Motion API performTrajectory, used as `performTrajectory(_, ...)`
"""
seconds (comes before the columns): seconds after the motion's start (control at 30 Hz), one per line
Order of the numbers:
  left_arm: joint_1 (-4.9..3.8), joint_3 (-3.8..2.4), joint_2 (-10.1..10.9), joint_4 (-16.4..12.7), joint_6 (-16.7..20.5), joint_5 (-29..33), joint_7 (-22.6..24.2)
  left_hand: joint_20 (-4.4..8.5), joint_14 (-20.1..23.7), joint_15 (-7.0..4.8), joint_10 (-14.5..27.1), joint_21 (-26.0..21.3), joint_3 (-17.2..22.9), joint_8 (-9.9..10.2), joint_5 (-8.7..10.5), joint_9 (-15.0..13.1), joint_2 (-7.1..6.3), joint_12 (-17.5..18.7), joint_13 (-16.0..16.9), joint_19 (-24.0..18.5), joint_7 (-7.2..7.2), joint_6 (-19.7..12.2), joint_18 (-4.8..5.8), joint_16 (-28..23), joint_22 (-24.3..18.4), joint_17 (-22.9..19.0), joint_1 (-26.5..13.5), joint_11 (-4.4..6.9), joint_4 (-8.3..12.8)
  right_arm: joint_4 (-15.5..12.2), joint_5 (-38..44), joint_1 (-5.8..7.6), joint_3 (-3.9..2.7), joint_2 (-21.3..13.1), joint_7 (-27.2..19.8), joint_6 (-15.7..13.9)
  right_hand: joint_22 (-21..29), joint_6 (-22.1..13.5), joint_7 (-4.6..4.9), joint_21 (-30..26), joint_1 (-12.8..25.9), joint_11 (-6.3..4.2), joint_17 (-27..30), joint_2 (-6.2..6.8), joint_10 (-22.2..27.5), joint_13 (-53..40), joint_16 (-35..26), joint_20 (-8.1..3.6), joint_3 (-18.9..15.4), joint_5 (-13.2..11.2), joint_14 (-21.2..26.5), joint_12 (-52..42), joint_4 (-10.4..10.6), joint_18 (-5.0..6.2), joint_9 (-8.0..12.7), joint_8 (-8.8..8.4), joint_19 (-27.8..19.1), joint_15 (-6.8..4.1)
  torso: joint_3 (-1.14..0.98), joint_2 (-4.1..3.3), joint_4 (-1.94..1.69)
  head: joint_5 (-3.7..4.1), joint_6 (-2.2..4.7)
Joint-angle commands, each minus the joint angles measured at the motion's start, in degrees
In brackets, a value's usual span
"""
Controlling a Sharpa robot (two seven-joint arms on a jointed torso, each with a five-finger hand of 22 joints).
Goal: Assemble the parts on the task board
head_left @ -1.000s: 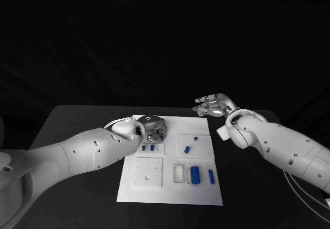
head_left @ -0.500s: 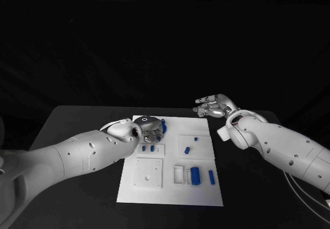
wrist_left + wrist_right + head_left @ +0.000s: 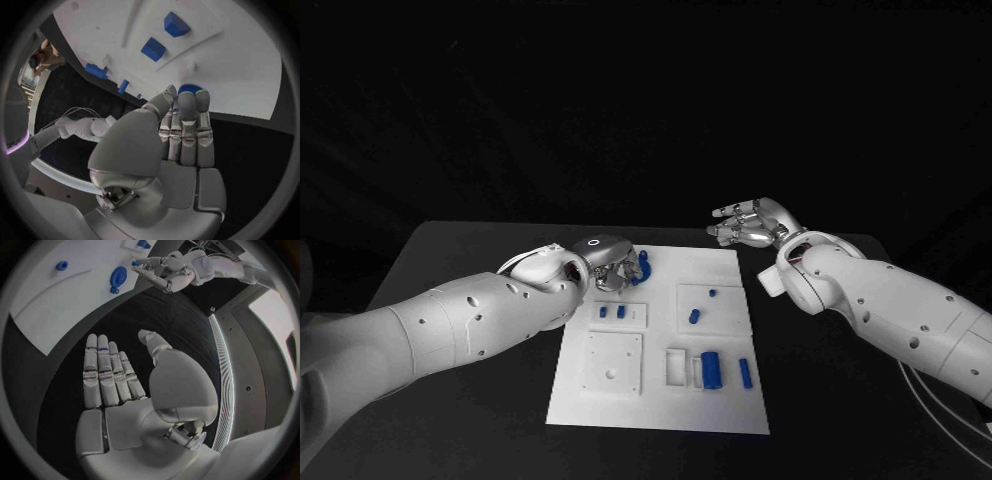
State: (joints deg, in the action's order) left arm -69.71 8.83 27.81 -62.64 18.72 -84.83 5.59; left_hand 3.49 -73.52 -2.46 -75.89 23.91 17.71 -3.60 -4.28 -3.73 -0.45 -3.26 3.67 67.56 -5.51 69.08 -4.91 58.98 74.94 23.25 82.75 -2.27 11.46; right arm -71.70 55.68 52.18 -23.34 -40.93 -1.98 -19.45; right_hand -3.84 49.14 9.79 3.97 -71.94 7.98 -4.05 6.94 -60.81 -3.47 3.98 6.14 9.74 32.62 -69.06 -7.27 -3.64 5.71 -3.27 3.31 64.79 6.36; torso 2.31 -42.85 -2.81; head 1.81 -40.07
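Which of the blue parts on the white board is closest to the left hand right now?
The curved blue ring-shaped part at the white task board's far edge, right beside the left hand. The other blue parts, like the large blue cylinder, lie nearer the robot.

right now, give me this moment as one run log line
left hand: nearly closed, over task board far edge by blue ring part | right hand: open, off board over table | loose parts on board

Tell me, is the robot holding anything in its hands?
No. The left hand hovers by a blue ring part, fingers curled. The right hand is open, off the board.
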Motion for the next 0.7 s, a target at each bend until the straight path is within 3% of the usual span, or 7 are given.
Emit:
performTrajectory(0.03,-0.05,-0.49,0.87,-1.21,0.61,2.41,1.05,0.03,-0.16,0.04,0.20,0.16,0.18,-0.04,-0.05,-0.10,0.01,-0.16,-0.12,-0.27,0.01,0.43,-0.90,0.36,1.14,0.04,-0.60,0.06,-0.10,0.02,-0.12,0.00,-0.04,-0.07,-0.59,0.53,0.05,-0.01,0.12,-0.12,0.57,0.08,0.09,-0.10,0.28,0.06,0.13,0.00,-0.43,0.38,0.47,0.04,0.14,0.46,-0.02,-0.04,-0.60,0.07,-0.03,0.00,-0.03,-0.06,-0.10)
performTrajectory(0.2,-0.13,-1.00,2.41,-2.02,-1.27,2.90,0.77,0.06,-0.12,0.05,0.27,0.06,0.15,-0.01,-0.25,-0.08,0.00,-0.14,-0.13,-0.30,-0.01,0.39,-0.86,0.29,1.14,0.02,-0.53,0.02,-0.13,0.15,-0.12,0.00,-0.04,-0.07,-0.57,0.60,0.05,-0.01,0.12,-0.12,0.57,0.08,0.09,-0.10,0.28,0.06,0.13,0.00,-0.43,0.38,0.47,0.04,0.14,0.46,-0.02,-0.04,-0.60,0.07,-0.10,-0.02,-0.05,-0.19,-0.27)
performTrajectory(0.4,-0.16,-1.09,3.60,-2.31,-2.58,3.04,0.31,0.04,-0.06,0.07,0.30,0.05,0.18,-0.04,-0.38,-0.10,-0.03,-0.16,-0.12,-0.38,-0.02,0.39,-0.86,0.20,1.19,-0.01,-0.51,0.00,-0.15,0.20,-0.12,0.00,-0.04,-0.14,-0.45,0.62,0.05,-0.01,0.12,-0.12,0.57,0.08,0.09,-0.10,0.28,0.06,0.13,0.00,-0.43,0.38,0.47,0.04,0.14,0.46,-0.02,-0.04,-0.60,0.07,-0.06,-0.04,-0.04,-0.25,-0.40)
performTrajectory(0.7,-0.16,-1.07,4.48,-2.21,-3.73,3.03,-0.09,0.04,0.02,0.08,0.34,0.07,0.20,-0.03,-0.44,-0.09,-0.04,-0.16,-0.13,-0.48,-0.02,0.37,-0.85,0.09,1.21,-0.05,-0.37,-0.02,-0.18,0.18,-0.13,0.00,-0.04,-0.20,-0.47,0.81,0.05,-0.01,0.12,-0.12,0.57,0.08,0.09,-0.10,0.28,0.06,0.13,0.00,-0.43,0.38,0.47,0.04,0.14,0.46,-0.02,-0.04,-0.60,0.07,-0.07,-0.07,0.16,-0.96,-0.18)
